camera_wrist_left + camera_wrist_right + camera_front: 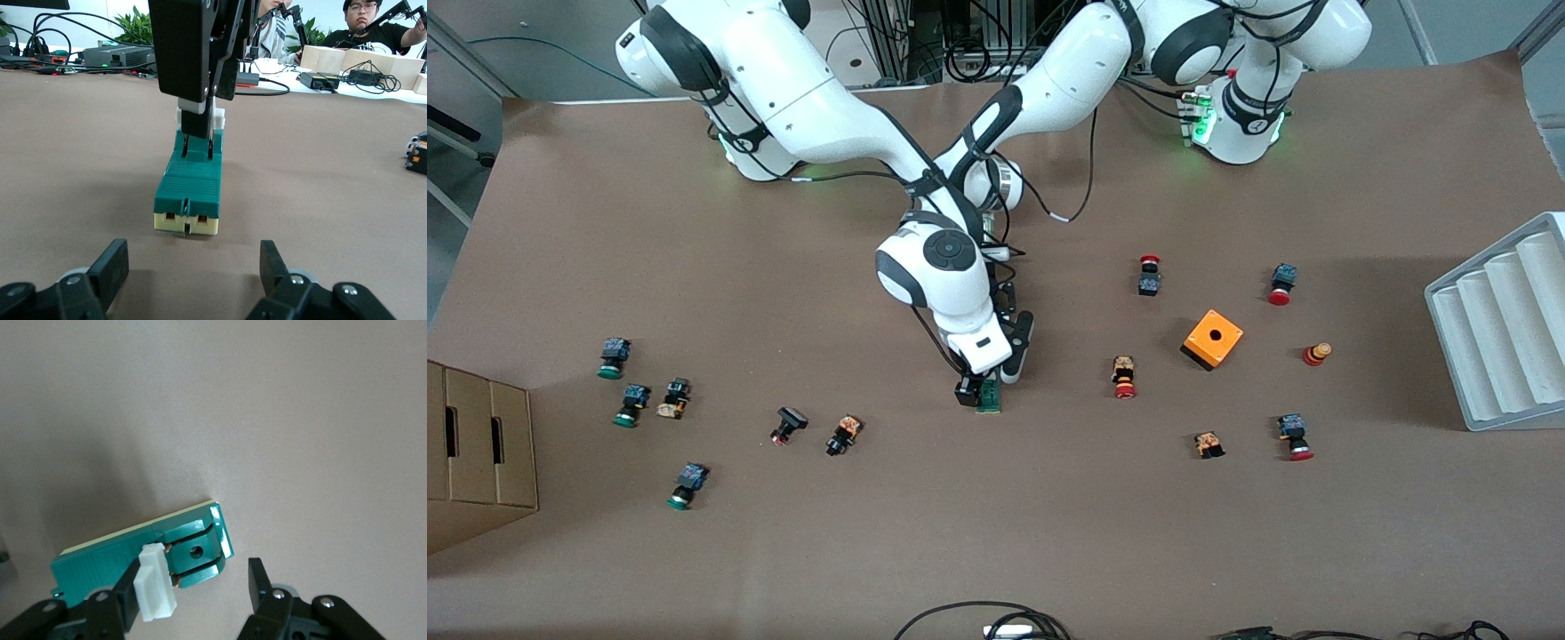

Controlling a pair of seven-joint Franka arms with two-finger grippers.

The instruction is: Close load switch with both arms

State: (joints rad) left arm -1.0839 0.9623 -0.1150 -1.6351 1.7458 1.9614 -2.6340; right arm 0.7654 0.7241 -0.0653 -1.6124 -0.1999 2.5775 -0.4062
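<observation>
1. Front view puts the load switch (989,397) near the middle of the brown surface (996,533). It lies flat, a dark-green block with a pale underside.
2. The right wrist view shows its white lever (155,590) standing up at one end of the green body (107,557).
3. The right tool (971,391) is above the switch. Its fingers stand partly open, neither of them (127,600) touching the switch, so nothing is clamped.
4. The left tool (1009,373) is low over the surface just at 1 o'clock of the switch. Its fingers (110,267) are wide apart with nothing between them, and the switch (190,187) lies lengthwise just ahead of them.
5. A mark on the left arm's base (1258,126) is too small to read.
6. An orange box (1213,338) with a round hole sits at 3 o'clock of the switch, among red-capped push buttons (1125,378).
7. Green-capped push buttons (612,357) lie out at 9 o'clock.
8. A white ribbed rack (1503,329) stands at the surface's 3 o'clock edge and a cardboard box (471,453) at its 8 o'clock edge.
9. In the left wrist view, a person in glasses (363,20) sits by wooden blocks (360,63), cables and potted plants (137,27).
</observation>
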